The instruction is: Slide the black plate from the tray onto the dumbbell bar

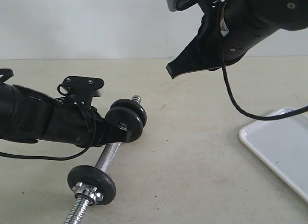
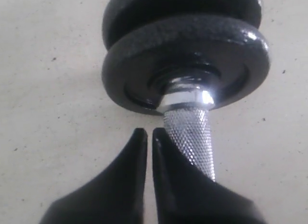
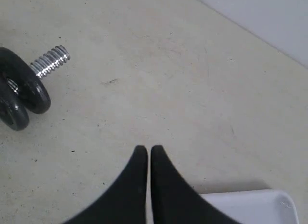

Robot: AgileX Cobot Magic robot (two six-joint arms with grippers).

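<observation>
Tools: my left tool (image 2: 146, 132) shut, empty, tips just beside the dumbbell bar (image 2: 190, 132) shaft | my right tool (image 3: 146, 149) shut, empty, hanging above the table (image 1: 192, 161) near the tray (image 1: 274, 142) | exterior view alone shows the bar's other disc (image 1: 91, 183) | black plate (image 1: 126, 104) on the bar, outermost, just past my left tool, well apart from right.

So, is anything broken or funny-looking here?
Nothing looks broken or spilled. The short chrome dumbbell bar looks lopsided, though: two round black iron discs sit at its far end, only one black disc at the near end.
</observation>
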